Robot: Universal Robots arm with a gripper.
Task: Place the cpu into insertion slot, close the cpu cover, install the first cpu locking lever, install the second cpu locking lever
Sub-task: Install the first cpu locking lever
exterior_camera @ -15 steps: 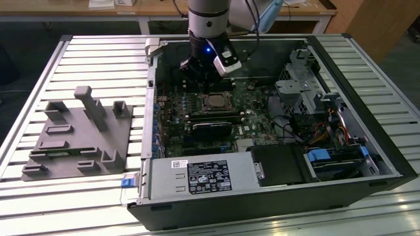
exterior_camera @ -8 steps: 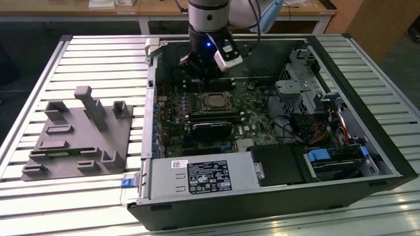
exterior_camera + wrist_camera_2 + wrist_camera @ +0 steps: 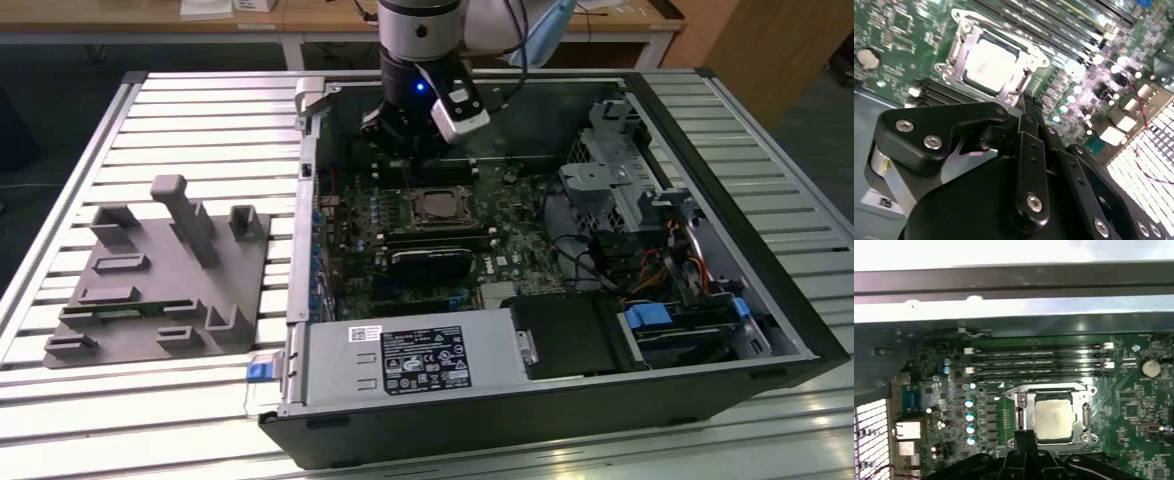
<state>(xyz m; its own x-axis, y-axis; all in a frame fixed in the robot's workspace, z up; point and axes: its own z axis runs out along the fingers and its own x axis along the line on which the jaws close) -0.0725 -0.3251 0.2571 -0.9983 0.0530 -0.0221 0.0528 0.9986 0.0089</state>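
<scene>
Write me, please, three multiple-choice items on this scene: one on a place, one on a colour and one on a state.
1. Where does the cpu lie? A on the grey fixture; B on the motherboard; C on the slatted table.
2. What colour is the motherboard? A green; B red; C white.
3. How is the cpu cover set? A standing upright; B taken off; C down flat around the cpu.
Key: B, its pale face sits amid the board in both wrist views; A, green board shows all around the cpu; C, the metal frame lies level around the chip.
</scene>
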